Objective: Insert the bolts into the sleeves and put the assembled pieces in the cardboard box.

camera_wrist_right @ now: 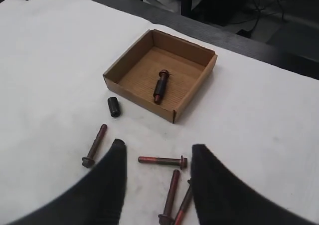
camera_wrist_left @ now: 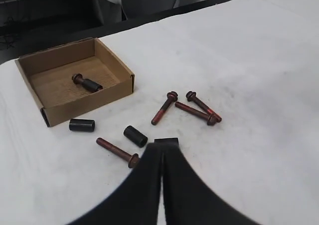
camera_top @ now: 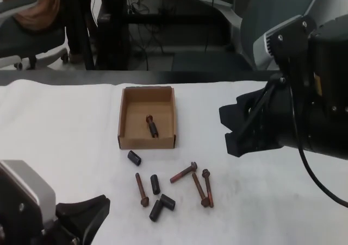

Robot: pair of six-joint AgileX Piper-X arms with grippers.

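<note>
My left hand (camera_wrist_left: 163, 144), fingers pressed together, and my right hand (camera_wrist_right: 157, 150), fingers spread, hang over the counter (camera_top: 65, 125); beyond lie loose bolts (camera_top: 183, 174) and sleeves (camera_top: 155, 183), then the cardboard box (camera_top: 122, 120) holding one assembled piece (camera_top: 151, 126).

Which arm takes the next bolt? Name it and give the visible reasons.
Right, probably. The right gripper is open, with a bolt lying just ahead of it in its wrist view. The left gripper is shut and would have to open first.

Bolt (camera_wrist_right: 183, 208) cut off at edge, partly behind right hand (camera_wrist_right: 158, 146).
</note>
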